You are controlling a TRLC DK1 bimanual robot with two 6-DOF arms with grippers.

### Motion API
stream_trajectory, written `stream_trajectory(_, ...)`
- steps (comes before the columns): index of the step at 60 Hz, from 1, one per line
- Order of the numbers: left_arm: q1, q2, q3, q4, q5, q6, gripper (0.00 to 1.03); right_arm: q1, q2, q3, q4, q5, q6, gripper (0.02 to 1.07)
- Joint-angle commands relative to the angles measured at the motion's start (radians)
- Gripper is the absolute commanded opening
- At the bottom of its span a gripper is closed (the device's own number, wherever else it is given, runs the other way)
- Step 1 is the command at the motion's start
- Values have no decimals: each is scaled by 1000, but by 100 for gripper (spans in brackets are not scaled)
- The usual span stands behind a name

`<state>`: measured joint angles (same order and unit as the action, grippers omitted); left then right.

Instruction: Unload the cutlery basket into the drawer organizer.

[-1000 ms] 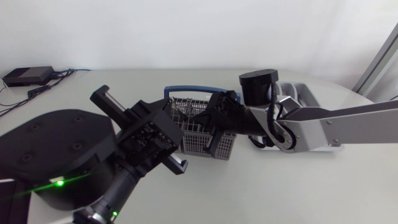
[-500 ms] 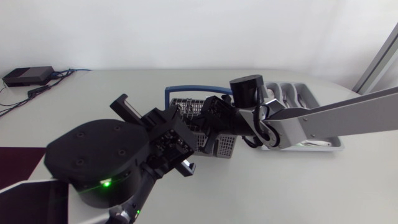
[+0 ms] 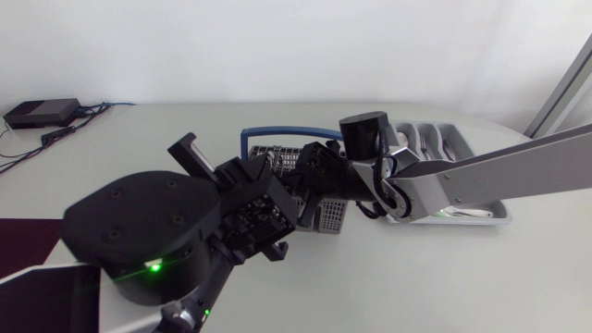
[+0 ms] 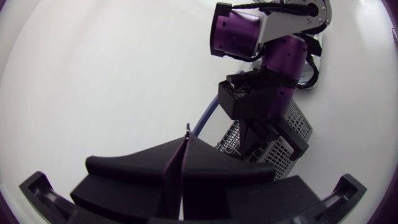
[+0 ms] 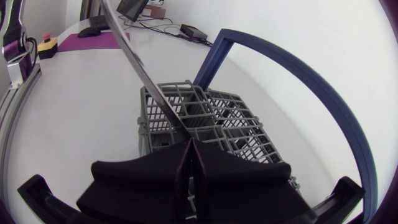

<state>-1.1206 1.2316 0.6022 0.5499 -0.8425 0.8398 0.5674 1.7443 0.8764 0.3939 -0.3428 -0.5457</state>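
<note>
The grey wire cutlery basket with its blue handle stands at mid-table. My right gripper hangs over it, shut on a thin silvery piece of cutlery that slants up out of the basket. In the right wrist view the fingers pinch the shaft just above the grid. My left gripper sits just in front and to the left of the basket. It is shut, with nothing visibly held, and faces the right gripper. The grey drawer organizer lies at the right.
A black box with cables rests at the back left. A dark mat lies at the table's left front. My left arm's bulky links cover much of the near table.
My left arm has swung in closer to the basket and now fills less of the foreground. The right gripper has shifted slightly left over the basket, still shut on the cutlery piece.
</note>
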Motion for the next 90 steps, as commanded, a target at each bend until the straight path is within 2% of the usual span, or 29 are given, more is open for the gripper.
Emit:
stream_trajectory(1, -7, -34, 85, 62, 11, 47, 13, -12, 44, -11, -24, 33, 7, 7)
stream_trajectory(27, 28, 11, 74, 85, 20, 51, 13, 9, -132, -68, -73, 33, 26, 7)
stream_trajectory(54, 47, 112, 79, 110, 20, -15, 13, -1, -62, -42, -49, 39, 7, 7)
stream_trajectory(71, 38, 16, 136, 96, 20, 79, 13, -1, -104, -56, -64, 36, 10, 7)
stream_trajectory(81, -4, -40, 140, 70, 20, 107, 13, -3, -178, -83, -81, 36, 15, 7)
stream_trajectory(84, -8, -60, 151, 25, 26, 102, 13, -15, -224, -93, -104, 33, 16, 14)
stream_trajectory(85, -8, -64, 156, 12, 29, 101, 13, -24, -250, -100, -113, 30, 16, 20)
stream_trajectory(90, -4, -86, 206, -133, 56, 27, 13, -46, -332, -131, -128, 27, 16, 31)
